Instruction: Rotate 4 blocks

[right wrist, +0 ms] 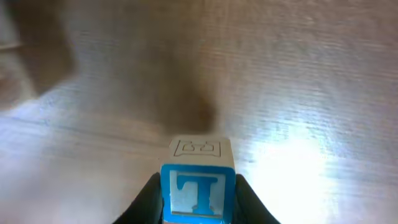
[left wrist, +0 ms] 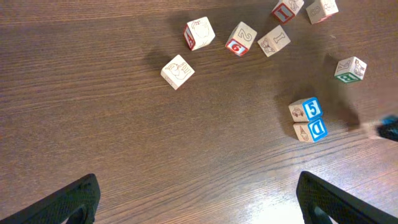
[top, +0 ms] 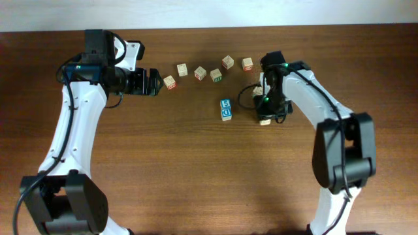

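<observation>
Right wrist view: the right gripper (right wrist: 198, 202) pinches the blue T block (right wrist: 198, 186) just above the table (top: 163, 163), near the two other blue blocks (top: 226, 109). The left gripper (left wrist: 199, 202) stands wide. Next, I judge, it must set the block down.

table (top: 196, 170): mid-brown wood with fine grain, washed pale by glare in the right wrist view; T block (right wrist: 198, 190): bright blue frame, pale centre, blue T, top face pale wood with a thin outline drawing; 5 block (left wrist: 306, 109) and D block (left wrist: 310, 130): pale wood, one bright blue printed face each, dark line drawings on the side faces; green block (left wrist: 350, 68): pale, green marking; 6 block (left wrist: 240, 39): red-framed 6, pale top; I block (left wrist: 286, 9): red print; left arm (top: 70, 124) and right arm (top: 317, 91): white shells, black joints; left fingers (left wrist: 68, 202) and right fingers (right wrist: 143, 208): black.
</observation>
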Available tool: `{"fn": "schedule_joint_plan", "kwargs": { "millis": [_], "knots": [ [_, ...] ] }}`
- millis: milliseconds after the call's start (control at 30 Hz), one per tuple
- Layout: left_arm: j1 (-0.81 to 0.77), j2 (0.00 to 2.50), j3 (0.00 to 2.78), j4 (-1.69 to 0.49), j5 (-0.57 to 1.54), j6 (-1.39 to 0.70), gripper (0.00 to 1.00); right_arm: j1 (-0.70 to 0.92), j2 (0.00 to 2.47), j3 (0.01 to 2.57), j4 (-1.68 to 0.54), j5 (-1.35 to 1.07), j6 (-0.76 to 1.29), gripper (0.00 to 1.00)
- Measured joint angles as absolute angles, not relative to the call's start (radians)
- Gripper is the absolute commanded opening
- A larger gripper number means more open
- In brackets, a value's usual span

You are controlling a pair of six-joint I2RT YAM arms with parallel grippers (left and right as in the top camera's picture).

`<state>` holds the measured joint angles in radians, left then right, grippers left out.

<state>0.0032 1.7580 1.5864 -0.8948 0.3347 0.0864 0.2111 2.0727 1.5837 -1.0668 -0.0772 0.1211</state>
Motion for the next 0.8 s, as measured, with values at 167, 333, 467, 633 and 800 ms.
{"fn": "schedule_joint_plan", "kwargs": {
  "millis": [167, 333, 467, 633, 800],
  "knots": [
    [0.003, 1.758, 1.586, -0.895, 0.337, 0.086, 0.99, 0.294, 1.89, 1.465, -1.063, -0.094, 0.21, 0.15],
    [0.003, 1.758, 1.586, -0.895, 0.337, 0.086, 0.99, 0.355, 1.895, 1.253, -0.858, -0.069, 0.298, 0.32],
    [0.003, 1.758, 1.586, -0.894, 0.337, 0.086, 0.99, 0.355, 1.895, 1.248, -0.863, -0.06, 0.316, 0.52],
    [0.003, 1.758, 1.586, -0.894, 0.338, 0.086, 0.99, 0.36, 1.901, 1.495, -0.781, -0.091, 0.289, 0.68],
    [0.003, 1.758, 1.586, -0.879, 0.338, 0.086, 0.99, 0.452, 2.054, 1.506, -0.62, -0.075, 0.302, 0.67]
  ]
}}
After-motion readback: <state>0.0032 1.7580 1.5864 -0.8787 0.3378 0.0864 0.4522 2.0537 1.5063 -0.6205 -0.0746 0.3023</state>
